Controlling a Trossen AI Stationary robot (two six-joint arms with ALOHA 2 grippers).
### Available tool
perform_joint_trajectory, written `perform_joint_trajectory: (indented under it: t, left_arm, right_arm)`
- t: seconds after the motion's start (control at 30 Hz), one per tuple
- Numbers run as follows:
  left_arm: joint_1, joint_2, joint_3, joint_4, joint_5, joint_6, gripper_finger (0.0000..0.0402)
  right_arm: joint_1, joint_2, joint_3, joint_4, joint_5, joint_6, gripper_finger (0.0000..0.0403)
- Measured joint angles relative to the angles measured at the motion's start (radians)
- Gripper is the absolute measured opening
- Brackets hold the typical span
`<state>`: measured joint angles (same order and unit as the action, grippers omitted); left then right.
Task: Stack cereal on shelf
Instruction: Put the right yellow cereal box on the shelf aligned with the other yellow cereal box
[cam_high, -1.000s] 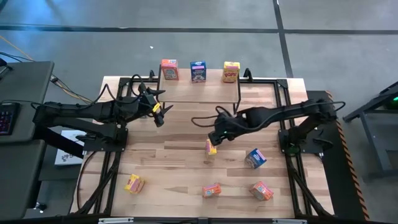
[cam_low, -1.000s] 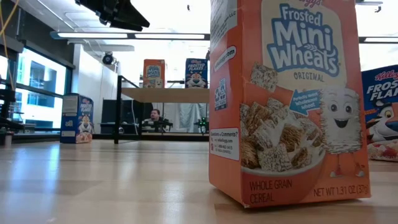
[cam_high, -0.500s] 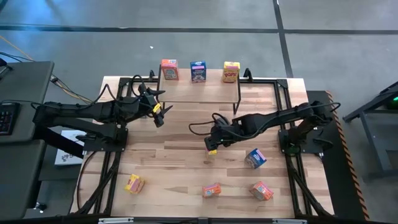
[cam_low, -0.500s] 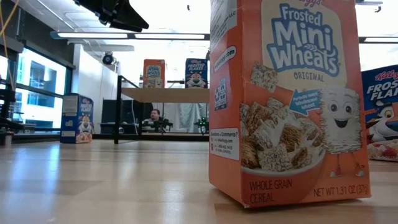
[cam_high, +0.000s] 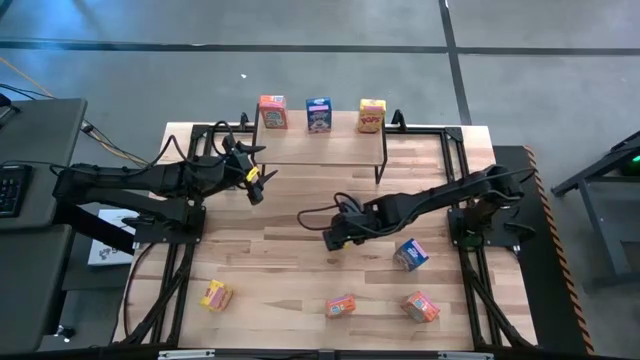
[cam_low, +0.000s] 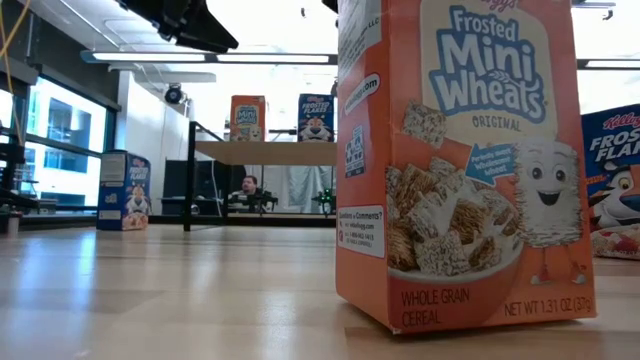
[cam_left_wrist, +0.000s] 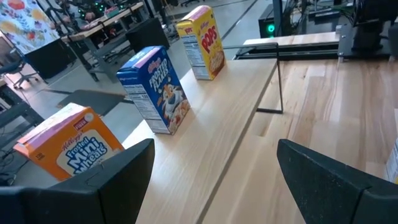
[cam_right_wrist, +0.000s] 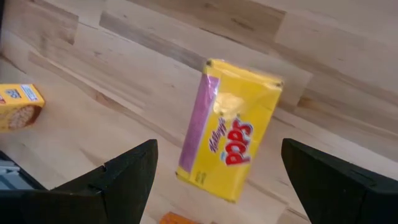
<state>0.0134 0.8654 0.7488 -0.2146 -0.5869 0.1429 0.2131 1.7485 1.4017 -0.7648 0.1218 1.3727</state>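
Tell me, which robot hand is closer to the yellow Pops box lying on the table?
The right one. The right gripper hovers open directly above the yellow Pops box mid-table. The left gripper waits open far off, beside the shelf.

Eight cereal boxes (cam_high: 319, 114) show from above: three on the one shelf (cam_high: 320, 147), five on the table (cam_high: 280, 255).

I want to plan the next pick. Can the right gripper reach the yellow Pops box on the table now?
Probably yes. The right gripper is open right above the yellow Pops box, and nothing lies between them.
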Motion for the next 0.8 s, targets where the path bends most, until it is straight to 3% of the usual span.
perform_joint_trajectory:
  t: [0.6,0.8]
  left_arm:
    - [0.0,0.0,0.0,0.0,0.0,0.0,0.033]
    - [0.0,0.0,0.0,0.001,0.0,0.0,0.033]
  right_arm:
    - [-0.001,0.055,-0.001,-0.004,0.009,-0.028,0.0334]
    - [-0.003,0.06,-0.001,-0.008,0.004,-0.042,0.0312]
